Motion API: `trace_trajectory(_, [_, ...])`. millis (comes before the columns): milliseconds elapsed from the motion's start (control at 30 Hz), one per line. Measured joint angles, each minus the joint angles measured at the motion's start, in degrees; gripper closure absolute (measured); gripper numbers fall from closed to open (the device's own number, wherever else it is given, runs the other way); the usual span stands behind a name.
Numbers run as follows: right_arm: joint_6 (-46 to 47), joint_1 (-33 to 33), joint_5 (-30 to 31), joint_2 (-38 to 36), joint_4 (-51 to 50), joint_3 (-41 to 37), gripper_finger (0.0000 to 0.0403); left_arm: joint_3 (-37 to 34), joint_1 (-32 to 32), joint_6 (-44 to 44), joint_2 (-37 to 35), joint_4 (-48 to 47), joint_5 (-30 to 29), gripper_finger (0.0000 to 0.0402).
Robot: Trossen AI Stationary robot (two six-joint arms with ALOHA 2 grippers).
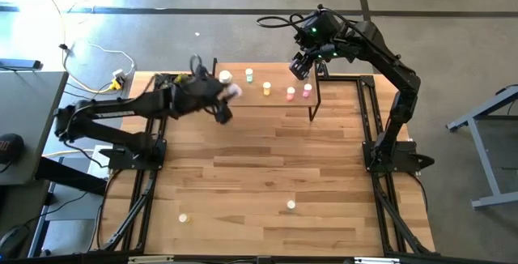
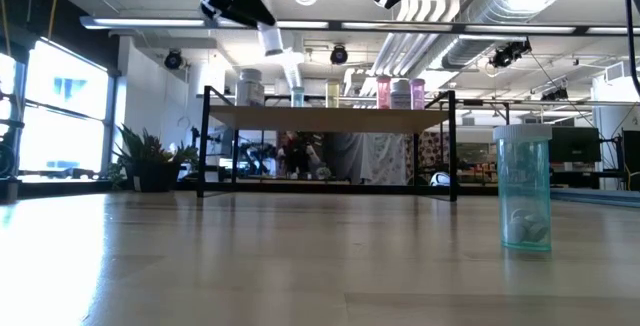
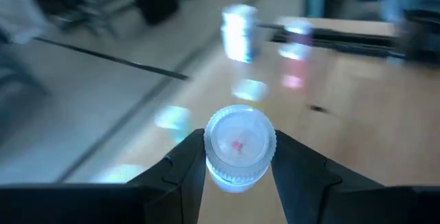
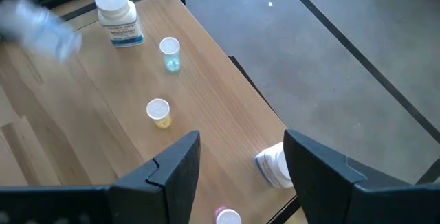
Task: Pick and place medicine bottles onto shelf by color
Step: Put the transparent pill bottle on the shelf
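Note:
The shelf stands at the table's far side. On it stand a large white bottle, a pale blue one, a yellow one and two pink ones. My left gripper is over the shelf's left end, shut on a small clear white-capped bottle with pink showing inside. My right gripper is open and empty above the shelf's far right end, over a white bottle that stands there. Two small bottles stand on the table's near part. My left gripper pinches the small bottle's sides just below its cap between its two fingers. The fingers come from the table's left, slanting down. The bottle points on past the fingertips, cap end toward the wrist, tilted and lifted clear above the shelf.
A pale blue-green bottle stands on the table close to the low camera. The shelf's black legs stand at its corners. A green plant stands left of the shelf.

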Motion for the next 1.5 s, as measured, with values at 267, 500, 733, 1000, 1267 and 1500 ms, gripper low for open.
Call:
trace_trajectory(267, [1.78,-0.02,0.00,0.00,0.02,0.00,0.0202,0.00,13.29,7.12,-1.77,5.87,0.79,0.0265])
trace_trajectory(500, [3.58,0.00,0.00,0.00,0.02,0.00,0.0202,0.00,24.35,7.42,-0.78,5.34,11.04,0.0265])
trace_trajectory(733, [5.12,0.00,0.00,0.00,0.02,0.00,0.0202,1.24,30.76,2.48,1.09,2.08,18.14,0.0265])
trace_trajectory(1000, [5.84,0.00,0.02,0.13,0.76,0.00,0.0202,9.38,33.20,3.99,8.75,-5.73,21.90,0.0265])
trace_trajectory(1267, [6.58,-0.01,0.03,0.13,0.92,0.00,0.0202,12.57,35.36,5.96,13.46,-9.81,27.52,0.0265])
trace_trajectory(1500, [6.62,0.00,0.02,0.13,0.90,-0.02,0.0202,12.55,35.35,5.98,16.19,-11.08,30.61,0.0265])
